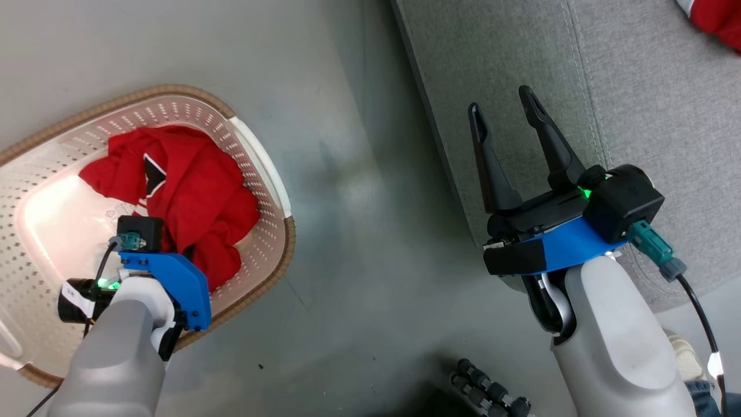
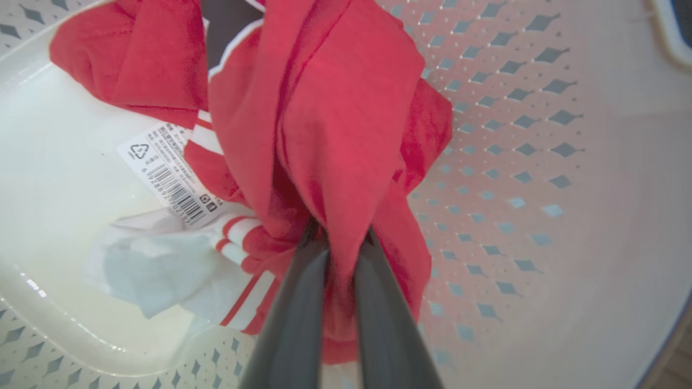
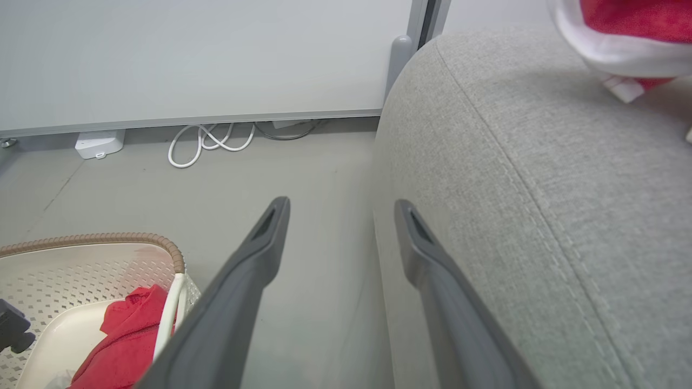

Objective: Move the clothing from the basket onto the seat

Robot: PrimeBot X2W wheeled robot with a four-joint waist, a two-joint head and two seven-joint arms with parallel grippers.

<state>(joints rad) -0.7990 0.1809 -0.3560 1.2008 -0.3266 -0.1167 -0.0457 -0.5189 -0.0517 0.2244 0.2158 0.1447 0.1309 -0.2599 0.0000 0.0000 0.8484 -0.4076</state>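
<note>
Head view: the basket [image 1: 255, 145] holds one red garment [image 1: 185, 191]. A second red garment [image 1: 715, 17] lies on the seat [image 1: 637, 116], and my right gripper [image 1: 501, 99] is spread empty over the seat's edge. Left wrist view: my left gripper [image 2: 338, 237] pinches the red garment near a barcode label [image 2: 167, 173]. Right wrist view: my fingers are apart, nothing between them.

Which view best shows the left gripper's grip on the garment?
Left wrist view: the left gripper pinches the garment close up. Head view hides the grip behind the wrist; right wrist view catches a garment corner.
</note>
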